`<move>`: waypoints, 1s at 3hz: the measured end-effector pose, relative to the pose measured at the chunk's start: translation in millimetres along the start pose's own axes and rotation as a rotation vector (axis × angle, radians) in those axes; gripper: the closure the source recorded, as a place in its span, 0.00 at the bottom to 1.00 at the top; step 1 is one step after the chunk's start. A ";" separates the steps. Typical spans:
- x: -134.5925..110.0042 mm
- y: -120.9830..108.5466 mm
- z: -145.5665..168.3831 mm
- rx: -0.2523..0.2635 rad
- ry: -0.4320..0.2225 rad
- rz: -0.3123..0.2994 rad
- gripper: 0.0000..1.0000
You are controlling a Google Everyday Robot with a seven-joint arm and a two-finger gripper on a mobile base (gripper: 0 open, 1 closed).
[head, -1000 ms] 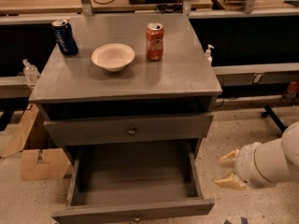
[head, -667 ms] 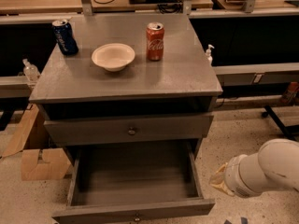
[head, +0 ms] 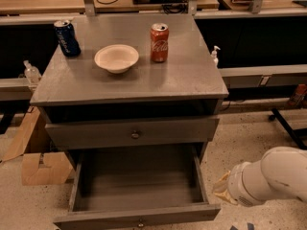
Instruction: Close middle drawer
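The dark grey middle drawer with a small round knob (head: 139,218) stands pulled far out at bottom centre. The white arm's beige tool (head: 221,189) sits just beside its right front corner, probably placed to push; it is closed. Farther up, a white bowl (head: 116,58) rests on the grey cabinet surface (head: 192,78).
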State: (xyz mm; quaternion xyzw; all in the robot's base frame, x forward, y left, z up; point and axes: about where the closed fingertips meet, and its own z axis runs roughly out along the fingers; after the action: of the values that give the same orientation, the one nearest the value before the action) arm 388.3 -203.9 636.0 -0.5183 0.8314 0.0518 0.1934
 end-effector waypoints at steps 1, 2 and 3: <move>22.7 60.3 60.5 -0.089 -0.035 0.025 1.00; 39.6 109.4 109.3 -0.115 -0.030 -0.037 1.00; 43.8 129.0 162.1 -0.129 -0.029 -0.126 1.00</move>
State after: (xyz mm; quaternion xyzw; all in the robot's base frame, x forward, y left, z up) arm 301.0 -135.3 455.7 -0.5799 0.7893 0.1006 0.1747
